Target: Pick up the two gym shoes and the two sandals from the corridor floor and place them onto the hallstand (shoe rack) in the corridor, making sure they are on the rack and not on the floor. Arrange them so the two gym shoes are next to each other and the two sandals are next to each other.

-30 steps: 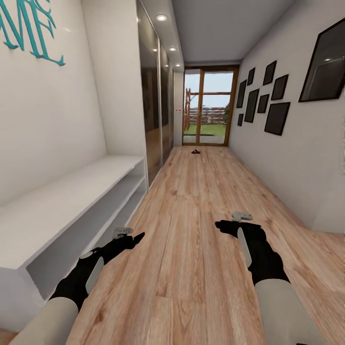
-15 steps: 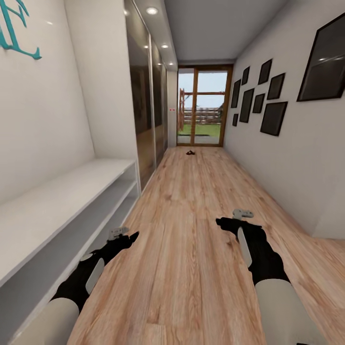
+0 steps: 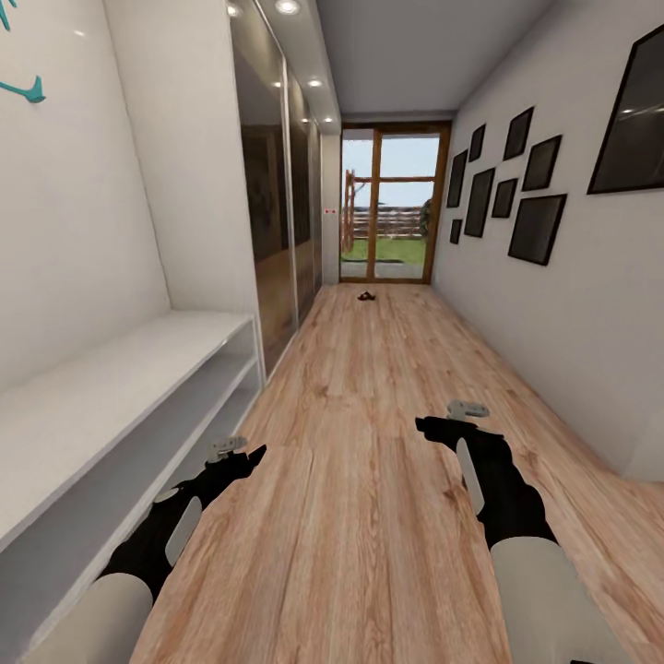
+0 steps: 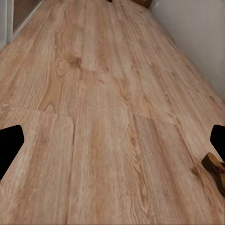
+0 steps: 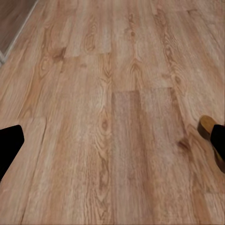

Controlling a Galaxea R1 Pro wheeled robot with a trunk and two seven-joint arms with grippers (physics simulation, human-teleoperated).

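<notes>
The hallstand point(image 3: 101, 392), a long low white unit with open shelves, runs along the left wall beside my left arm. The light wood corridor floor point(image 3: 369, 369) stretches ahead to a glass door. Far down it, near the door, lies a small dark-brown shape point(image 3: 366, 296) that looks like more footwear, too small to tell apart. The gym shoes are out of view. My left gripper point(image 3: 242, 452) point(image 4: 112, 145) and right gripper point(image 3: 443, 426) point(image 5: 112, 140) hover low over the planks, both open and holding nothing; a brown sandal lies at the right edge of both wrist views.
A tall mirrored-door wardrobe point(image 3: 277, 212) follows the hallstand on the left. Black picture frames point(image 3: 535, 226) hang on the right wall. The glass door point(image 3: 387, 207) closes the corridor's far end. A wall corner point(image 3: 646, 452) juts in at the right.
The whole view has shifted: the teal wall lettering has slid off to the left and the wardrobe looms closer, so the camera has moved forward. Both arms hold the same pose.
</notes>
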